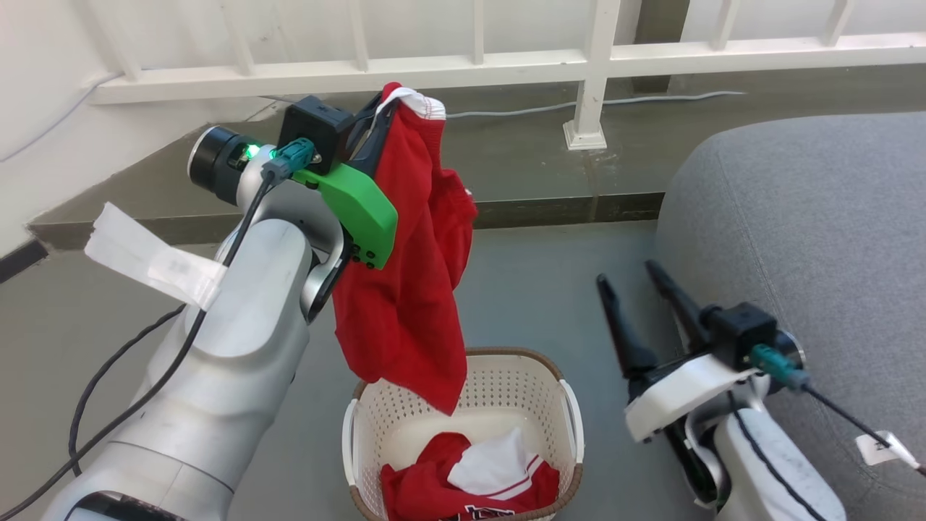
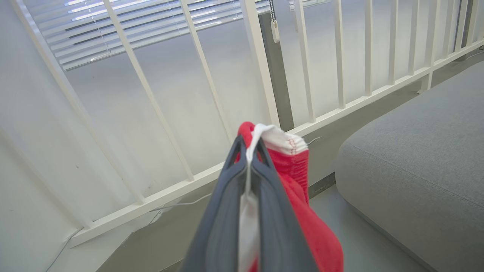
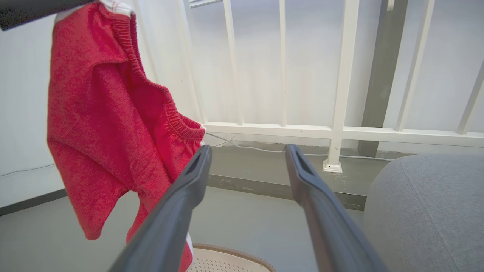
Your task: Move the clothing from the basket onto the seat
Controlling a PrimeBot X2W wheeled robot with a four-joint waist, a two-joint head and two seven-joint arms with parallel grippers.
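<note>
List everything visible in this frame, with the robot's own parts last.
held garment: one, red with white waistband, hanging above the basket
heaped clothing: one heap, red and white, inside the basket
basket: one, cream with brown rim, on the floor
seat: one, grey, at the right
railing: one, white, along the back
cable: one, pale, on the floor by the railing
left gripper: one, dark, raised, shut on the held garment
right gripper: one, dark, open, beside the seat

Left jaws clamp a red garment (image 1: 405, 289) hanging above the basket (image 1: 521, 394) (more clothing (image 1: 427, 492) inside), seat (image 1: 796, 217) alongside
</note>
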